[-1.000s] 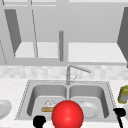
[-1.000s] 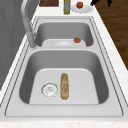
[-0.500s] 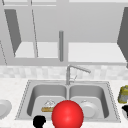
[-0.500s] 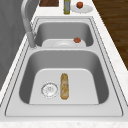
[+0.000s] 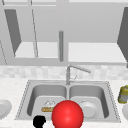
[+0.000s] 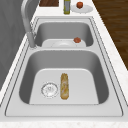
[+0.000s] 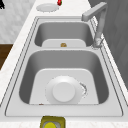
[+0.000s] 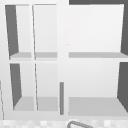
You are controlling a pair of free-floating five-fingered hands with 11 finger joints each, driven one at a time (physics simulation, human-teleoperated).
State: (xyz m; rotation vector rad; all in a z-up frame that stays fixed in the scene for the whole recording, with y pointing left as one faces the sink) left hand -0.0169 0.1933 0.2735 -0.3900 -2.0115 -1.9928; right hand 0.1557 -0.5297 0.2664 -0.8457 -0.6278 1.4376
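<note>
My left hand [image 5: 39,121] hangs low in the front view, just before the sink's front rim [image 5: 27,117] at the left basin. A black hand's edge [image 7: 1,3] shows in the top left corner of the right side view. A large red ball [image 5: 67,114] sits right of the left hand and covers the middle of the sink's front. In the left basin a small bread loaf [image 6: 64,85] lies beside the drain [image 6: 49,89]. The right basin holds a white upturned dish [image 7: 63,92], and a small red thing [image 6: 77,40] shows by it.
The faucet [image 5: 72,72] rises behind the divider. A yellow-green bottle [image 5: 123,94] and a plate with a red fruit [image 6: 79,5] stand on the right counter. A white plate [image 5: 3,108] lies on the left counter. Open cabinet shelves [image 8: 95,55] hang above.
A black hand at the front view's right edge has slid out of the picture. The left hand and the red ball have stayed put.
</note>
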